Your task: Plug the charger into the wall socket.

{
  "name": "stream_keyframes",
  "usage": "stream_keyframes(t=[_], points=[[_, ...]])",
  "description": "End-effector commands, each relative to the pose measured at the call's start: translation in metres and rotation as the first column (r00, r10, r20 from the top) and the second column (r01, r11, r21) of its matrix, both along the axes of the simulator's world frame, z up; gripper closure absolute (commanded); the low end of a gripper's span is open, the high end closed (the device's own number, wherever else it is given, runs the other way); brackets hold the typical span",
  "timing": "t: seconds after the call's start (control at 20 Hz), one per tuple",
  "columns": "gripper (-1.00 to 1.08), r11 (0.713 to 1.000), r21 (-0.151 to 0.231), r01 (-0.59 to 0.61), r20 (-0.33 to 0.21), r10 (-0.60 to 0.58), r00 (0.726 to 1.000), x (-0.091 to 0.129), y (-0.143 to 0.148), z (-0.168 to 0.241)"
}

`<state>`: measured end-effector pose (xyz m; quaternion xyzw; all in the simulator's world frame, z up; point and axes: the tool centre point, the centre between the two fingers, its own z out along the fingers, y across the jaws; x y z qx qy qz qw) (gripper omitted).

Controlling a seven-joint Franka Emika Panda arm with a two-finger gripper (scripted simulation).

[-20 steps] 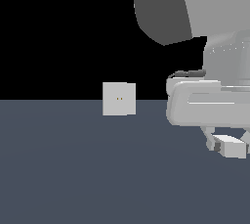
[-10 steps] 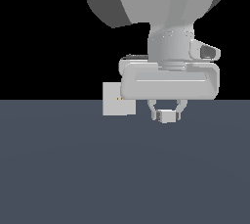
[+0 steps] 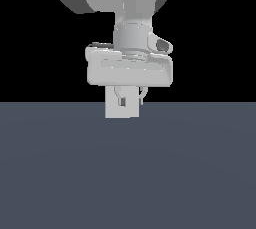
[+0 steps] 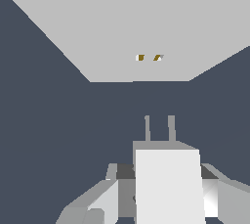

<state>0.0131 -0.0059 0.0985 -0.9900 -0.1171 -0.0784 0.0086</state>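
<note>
Hand (image 3: 131, 101) swung across — small off-white oblong charger (image 4: 168, 181) pinched, prongs now faced at upright off-white square wall socket (image 4: 146, 22); insertion pending.

Between the charger (image 4: 168, 189), gripped in the claw (image 4: 166, 196), and the wall socket (image 4: 146, 27) lies an open stretch of bare dark desk (image 4: 73, 145), with nothing in the way. In the exterior view the claw (image 3: 130, 98) hangs right in front of the socket (image 3: 122, 112), with open desk to either side.
</note>
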Motion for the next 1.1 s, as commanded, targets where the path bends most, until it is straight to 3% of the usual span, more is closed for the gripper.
stream_keyframes(t=[0.0,0.6,1.05], points=[[1.08,1.0,0.0,-0.018,-0.001,0.018,1.0,0.002,0.007,0.003],[1.08,1.0,0.001,-0.012,-0.002,0.012,1.0,0.003,0.005,0.001],[1.08,1.0,0.001,-0.012,-0.002,0.012,1.0,0.027,0.011,0.001]])
